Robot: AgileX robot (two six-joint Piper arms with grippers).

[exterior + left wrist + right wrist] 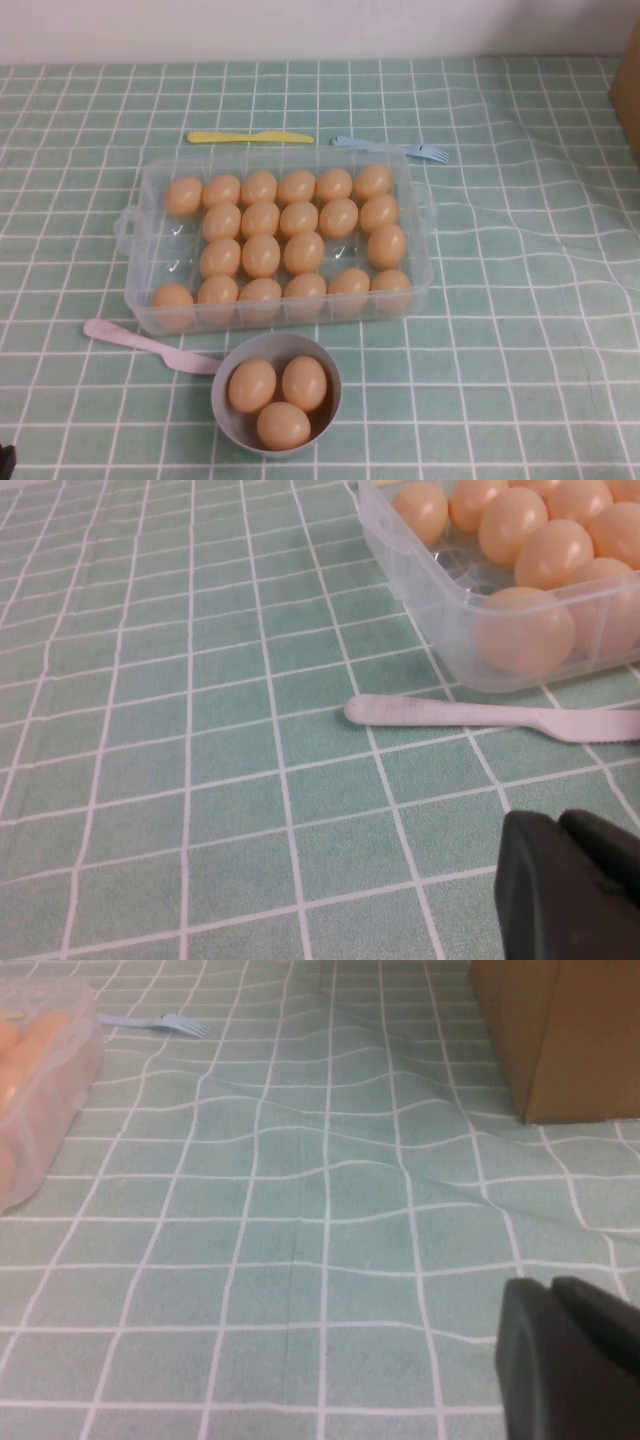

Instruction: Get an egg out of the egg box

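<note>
Egg box [420,215] well apart from both pincers, right pincer [570,1360] clenched, left pincer [565,885] clenched.

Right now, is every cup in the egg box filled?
No: in the high view the egg box shows three bare cups, two at its left side and one toward the right, and three eggs sit in the grey bowl.

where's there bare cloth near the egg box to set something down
Free: the wide stretch right of the egg box, toward the cardboard box, and the cloth left of it. Crowded: behind, the yellow knife and blue fork; in front, the pink knife and grey bowl. Left gripper and right gripper hover low over bare cloth.
</note>
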